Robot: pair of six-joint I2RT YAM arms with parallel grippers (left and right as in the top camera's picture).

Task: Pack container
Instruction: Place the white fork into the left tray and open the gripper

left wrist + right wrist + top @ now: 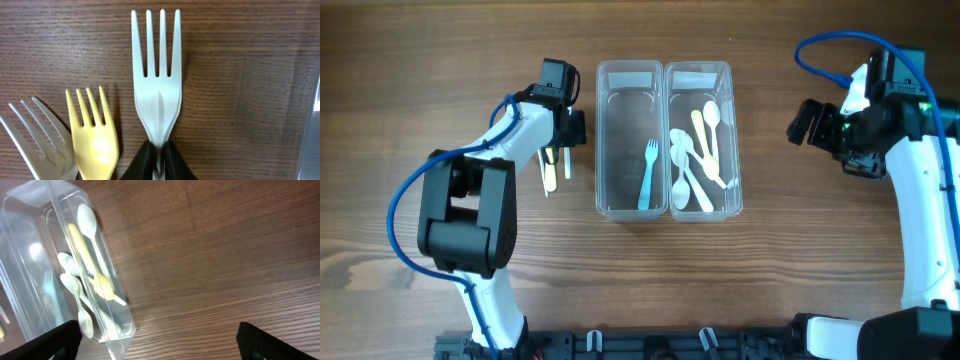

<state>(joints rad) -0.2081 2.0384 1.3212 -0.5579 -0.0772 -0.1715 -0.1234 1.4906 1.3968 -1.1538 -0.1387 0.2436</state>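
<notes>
Left jaws are clamped on the handle of a white fork (156, 95), right beside a yellow fork (94, 137) on the wooden surface (250, 75). Right jaws are spread wide, holding nothing, out to the right of the spoon container (698, 72). The left container (630, 72) next to it has one blue fork (647, 175) inside

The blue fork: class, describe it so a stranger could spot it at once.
Mid-table, two clear bins stand side by side. The left bin holds one item, the blue fork. The neighbouring bin has only pale spoons; no other cutlery is blue.
</notes>
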